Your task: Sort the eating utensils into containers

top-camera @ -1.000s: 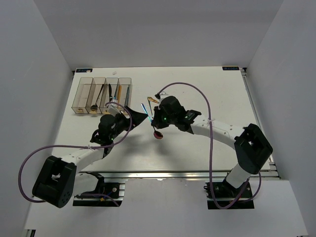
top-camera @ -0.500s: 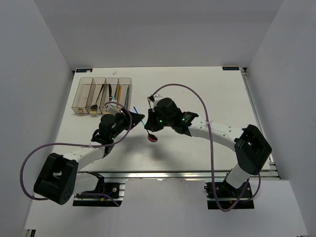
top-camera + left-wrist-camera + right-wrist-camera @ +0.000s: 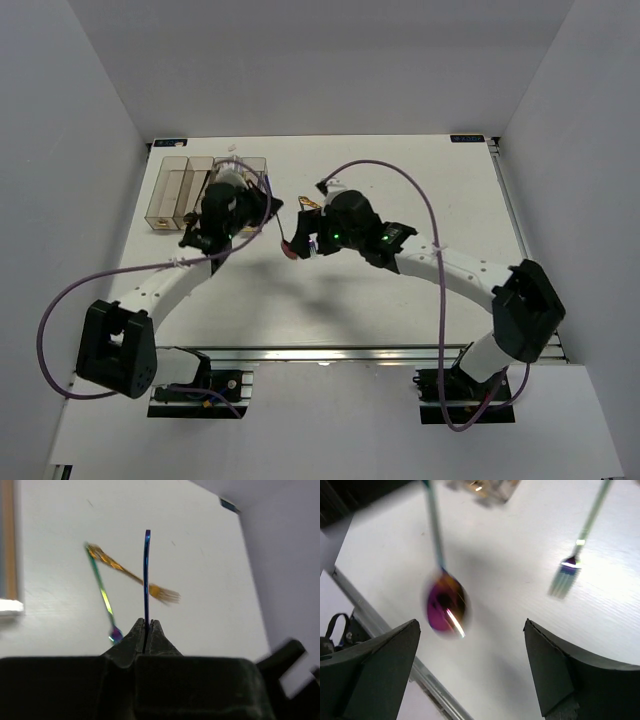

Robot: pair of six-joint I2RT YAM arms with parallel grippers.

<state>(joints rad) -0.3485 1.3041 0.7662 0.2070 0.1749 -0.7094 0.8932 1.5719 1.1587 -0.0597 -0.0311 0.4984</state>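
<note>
White bench (image 3: 420, 180), grey walls all round. My left gripper (image 3: 147, 623) is clamped on the purple spoon's handle, which stands straight out ahead of it. From above, it hangs at the right end of the containers (image 3: 168, 192). I judge this the delivery step. Next I must line the spoon up along one narrow bin, then let go. My right gripper (image 3: 470, 630) is spread wide near the purple spoon (image 3: 445, 605), holding nothing.
</note>
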